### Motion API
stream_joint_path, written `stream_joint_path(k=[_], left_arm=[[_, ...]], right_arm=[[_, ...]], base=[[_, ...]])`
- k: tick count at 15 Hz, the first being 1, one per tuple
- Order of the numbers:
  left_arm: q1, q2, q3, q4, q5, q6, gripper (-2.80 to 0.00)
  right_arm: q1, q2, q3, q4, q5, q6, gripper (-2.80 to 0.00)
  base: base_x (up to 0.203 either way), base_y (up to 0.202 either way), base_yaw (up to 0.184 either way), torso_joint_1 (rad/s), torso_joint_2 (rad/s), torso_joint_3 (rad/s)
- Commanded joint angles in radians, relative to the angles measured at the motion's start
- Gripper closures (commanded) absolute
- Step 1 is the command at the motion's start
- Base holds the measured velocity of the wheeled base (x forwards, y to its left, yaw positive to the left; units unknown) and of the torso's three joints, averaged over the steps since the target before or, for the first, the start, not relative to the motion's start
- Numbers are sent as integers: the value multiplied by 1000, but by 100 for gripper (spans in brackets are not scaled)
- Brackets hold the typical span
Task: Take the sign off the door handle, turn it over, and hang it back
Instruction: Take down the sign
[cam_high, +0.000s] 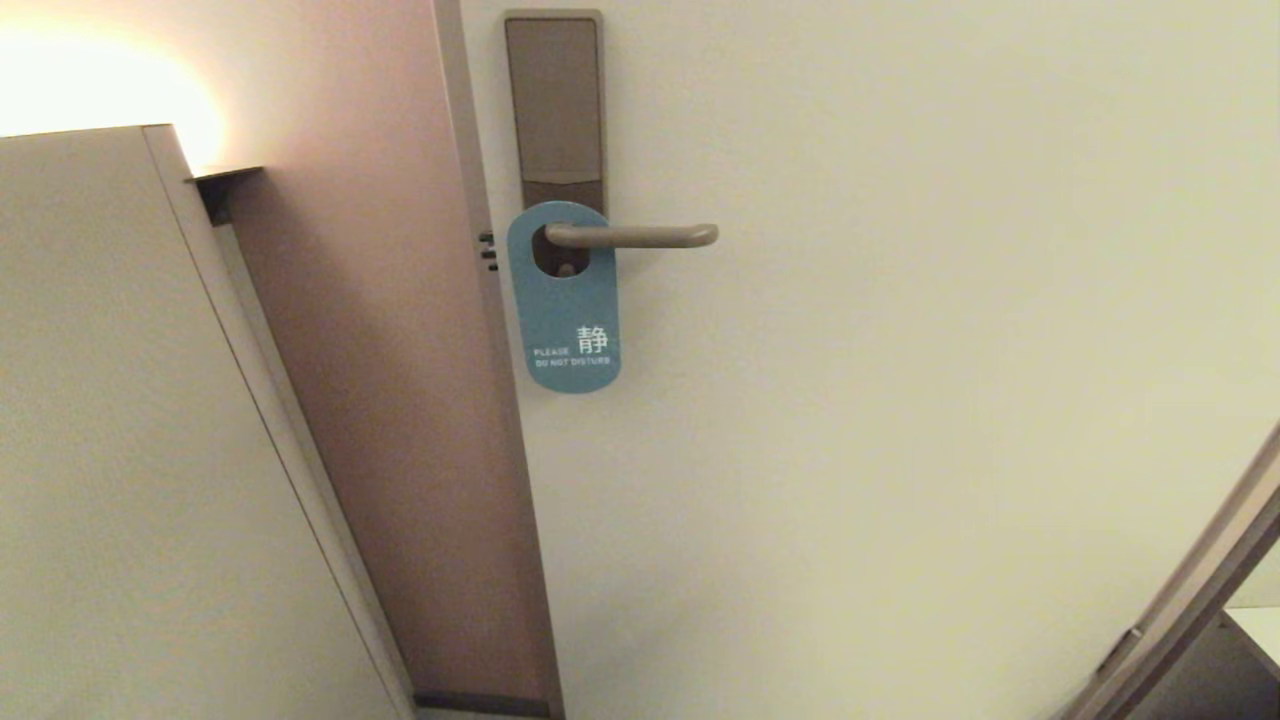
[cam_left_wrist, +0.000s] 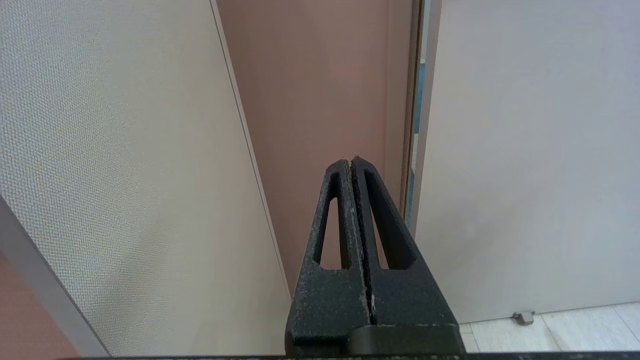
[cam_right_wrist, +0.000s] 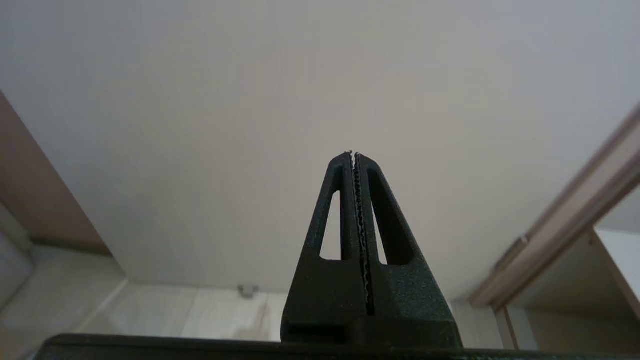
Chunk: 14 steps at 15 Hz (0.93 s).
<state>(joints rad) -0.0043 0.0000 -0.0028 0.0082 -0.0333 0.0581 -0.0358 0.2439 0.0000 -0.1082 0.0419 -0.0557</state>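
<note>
Sign (cam_high: 565, 310): teal side out, "PLEASE DO NOT DISTURB", hung by its hole on the handle (cam_high: 640, 236), hanging toward 6 o'clock from the lever's root. Handle: level, free end toward 3 o'clock, below the lock plate (cam_high: 553, 105) on the door (cam_high: 900, 400). Left gripper (cam_left_wrist: 351, 161): fingers pressed together, empty, low, facing the door frame. Right gripper (cam_right_wrist: 353, 154): fingers together, empty, low, facing the door.

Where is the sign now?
In the head view, the sign hangs on the door handle, teal side out, just below the lock plate.
</note>
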Motion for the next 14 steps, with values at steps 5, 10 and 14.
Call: stream_joint_path(k=[5, 10, 14], left_arm=[[0, 1, 0, 1, 0, 0, 0], [0, 2, 0, 0, 0, 0, 0], [0, 2, 0, 1, 0, 0, 0]], right_arm=[[28, -223, 0, 82, -26, 10, 0], [28, -244, 0, 85, -25, 13, 0], [28, -244, 0, 85, -28, 28, 0]], base=[[0, 0, 0, 0, 0, 0], [0, 0, 0, 0, 0, 0], [0, 0, 0, 0, 0, 0]])
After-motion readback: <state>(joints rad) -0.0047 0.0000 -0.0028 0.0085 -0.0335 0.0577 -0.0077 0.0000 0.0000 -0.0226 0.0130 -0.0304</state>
